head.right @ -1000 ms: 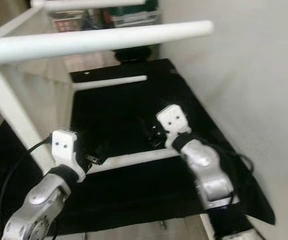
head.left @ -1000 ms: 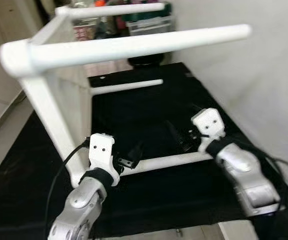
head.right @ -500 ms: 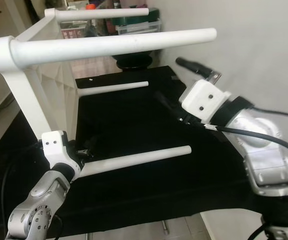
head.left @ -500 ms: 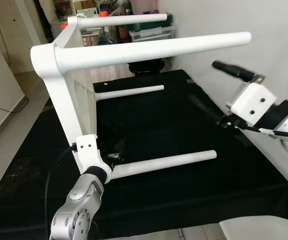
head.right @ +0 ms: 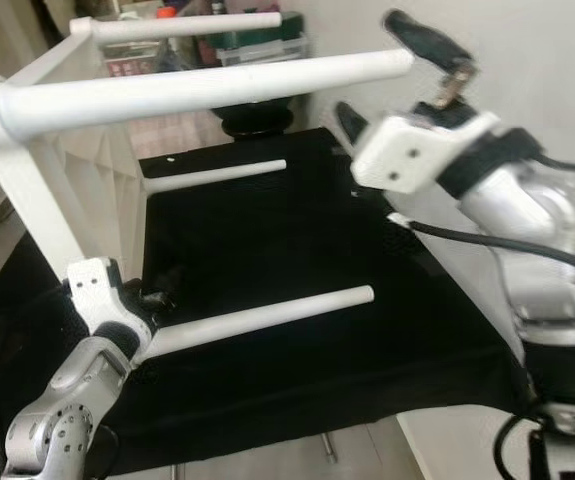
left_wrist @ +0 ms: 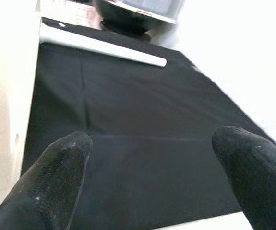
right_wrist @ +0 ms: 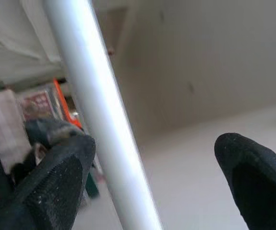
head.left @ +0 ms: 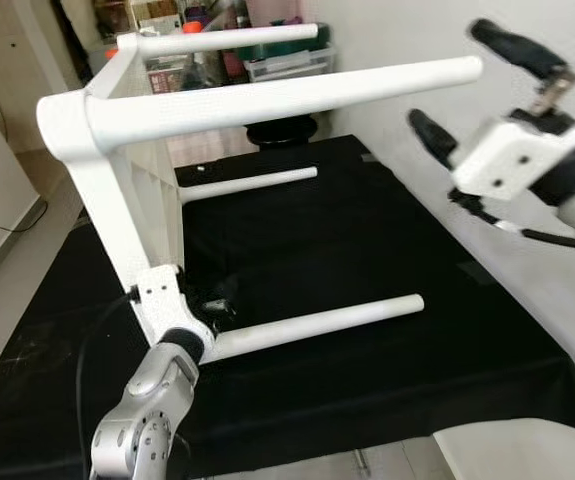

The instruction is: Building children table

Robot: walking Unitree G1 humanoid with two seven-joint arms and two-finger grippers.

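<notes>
1. The right gripper [head.right: 397, 75] has two long black fingers on a white block with two small dark screw holes.
2. Both arms are shiny silver, with black cables.

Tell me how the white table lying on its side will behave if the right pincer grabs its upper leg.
The white plastic-looking table rests on its edge with legs sticking out sideways, so it may tip or pivot. The smooth round upper leg could slip in the open right pincer. It probably stays rigid.
</notes>
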